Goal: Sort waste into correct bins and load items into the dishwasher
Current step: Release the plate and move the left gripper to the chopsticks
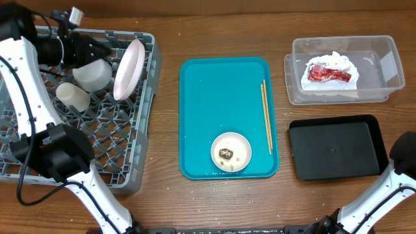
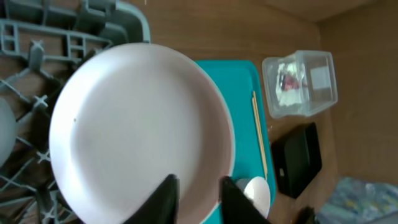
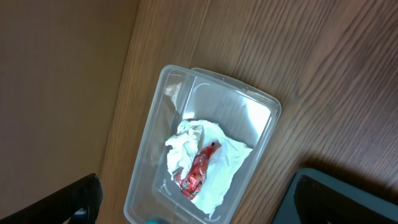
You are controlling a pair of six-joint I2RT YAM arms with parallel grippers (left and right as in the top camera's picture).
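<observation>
The large white plate stands on edge in the grey dish rack, beside a white cup and another white piece. My left gripper is part open just in front of the plate's face, with nothing between its fingers. The small dish with brown bits and the chopsticks lie on the teal tray. The napkin with the red wrapper lies in the clear tub. My right gripper is wide open and empty short of that tub.
The black tray sits in front of the clear tub with nothing in it. The right arm is at the table's right front corner. Bare wood lies between the rack and the teal tray.
</observation>
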